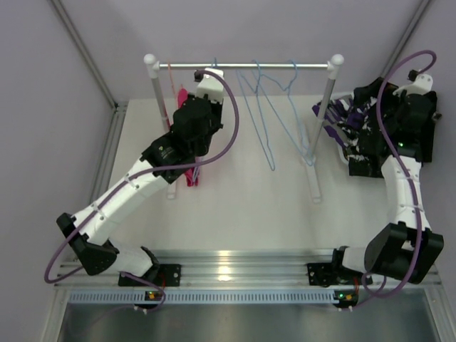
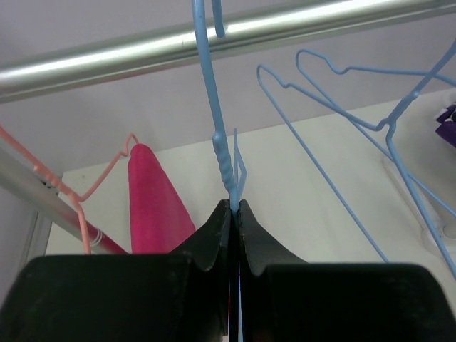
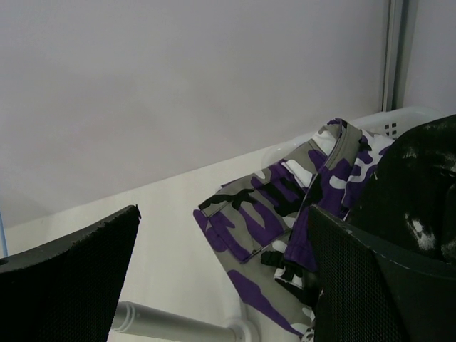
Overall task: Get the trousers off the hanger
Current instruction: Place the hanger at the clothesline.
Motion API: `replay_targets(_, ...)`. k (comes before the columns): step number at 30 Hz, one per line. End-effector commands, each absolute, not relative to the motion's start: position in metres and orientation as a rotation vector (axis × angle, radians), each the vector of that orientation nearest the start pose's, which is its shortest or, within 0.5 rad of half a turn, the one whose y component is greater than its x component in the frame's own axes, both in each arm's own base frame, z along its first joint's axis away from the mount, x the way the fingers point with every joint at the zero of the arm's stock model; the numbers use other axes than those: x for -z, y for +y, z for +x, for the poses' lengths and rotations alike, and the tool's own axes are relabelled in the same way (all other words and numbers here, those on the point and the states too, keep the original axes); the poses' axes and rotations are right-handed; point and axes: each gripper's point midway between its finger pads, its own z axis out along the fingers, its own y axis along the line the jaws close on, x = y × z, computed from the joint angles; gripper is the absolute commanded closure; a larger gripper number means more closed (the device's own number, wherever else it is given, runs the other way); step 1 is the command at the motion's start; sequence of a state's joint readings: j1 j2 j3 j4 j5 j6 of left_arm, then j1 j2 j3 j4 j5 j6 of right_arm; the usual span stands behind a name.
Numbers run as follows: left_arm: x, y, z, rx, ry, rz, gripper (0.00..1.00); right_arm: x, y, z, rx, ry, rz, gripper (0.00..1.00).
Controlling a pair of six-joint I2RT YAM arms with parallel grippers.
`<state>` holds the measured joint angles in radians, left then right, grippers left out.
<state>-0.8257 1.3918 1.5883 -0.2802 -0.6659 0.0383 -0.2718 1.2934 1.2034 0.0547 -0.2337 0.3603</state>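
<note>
Blue hanger is pinched at its neck by the closed left gripper, likely to steady it, hot pink trousers hanging just beside; right gripper stands wide open, empty, over purple camouflage trousers lying in a white basket, hanging over its rim.

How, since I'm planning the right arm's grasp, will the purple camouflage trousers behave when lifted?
Probably floppy: the purple camouflage trousers lie in folds in the white basket, over its rim, so they should sag from one held point. Likely light, thin cloth; pushed, they'd probably bunch.

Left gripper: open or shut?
Shut. In the wrist view the left gripper pinches the blue hanger by its wire just below the twisted neck, jaws pressed together.
</note>
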Motion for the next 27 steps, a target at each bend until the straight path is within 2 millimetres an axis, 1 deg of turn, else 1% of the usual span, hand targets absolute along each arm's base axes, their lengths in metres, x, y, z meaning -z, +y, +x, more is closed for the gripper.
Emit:
replay_targets(1,-0.446,-0.239,0.367,0.090,1.562,0.185,1.00,-0.378,-0.049,0.427,-0.262,1.530,0.248,0.01)
replay_targets(3,-0.447,-0.240,0.372,0.058,1.558,0.185,1.00,-0.374,-0.044,0.427,-0.278,1.534,0.238,0.01)
replay_targets(5,-0.446,-0.246,0.380,0.035,1.556,0.198,1.00,-0.369,-0.043,0.428,-0.281,1.545,0.234,0.01)
replay_targets(9,-0.446,-0.252,0.389,0.014,1.550,0.199,1.00,-0.354,-0.036,0.432,-0.301,1.573,0.222,0.00)
replay_targets(11,-0.442,-0.255,0.396,-0.008,1.557,0.200,1.00,-0.350,-0.034,0.434,-0.309,1.583,0.221,0.01)
replay_targets(14,-0.429,-0.259,0.403,-0.015,1.583,0.198,1.00,-0.345,-0.031,0.437,-0.315,1.593,0.217,0.00)
replay_targets(17,-0.416,-0.260,0.405,-0.018,1.604,0.191,1.00,-0.340,-0.029,0.440,-0.318,1.603,0.215,0.01)
replay_targets(20,-0.409,-0.260,0.403,-0.004,1.612,0.186,1.00,-0.337,-0.029,0.441,-0.317,1.608,0.216,0.01)
replay_targets(21,-0.404,-0.260,0.402,-0.006,1.621,0.194,1.00,-0.336,-0.028,0.442,-0.319,1.610,0.215,0.00)
replay_targets(23,-0.402,-0.256,0.400,-0.006,1.623,0.186,1.00,-0.336,-0.028,0.442,-0.320,1.610,0.214,0.01)
replay_targets(24,-0.395,-0.254,0.399,-0.023,1.636,0.190,1.00,-0.336,-0.027,0.441,-0.321,1.612,0.213,0.01)
replay_targets(27,-0.387,-0.246,0.396,-0.055,1.648,0.179,1.00,-0.335,-0.027,0.440,-0.318,1.612,0.214,0.01)
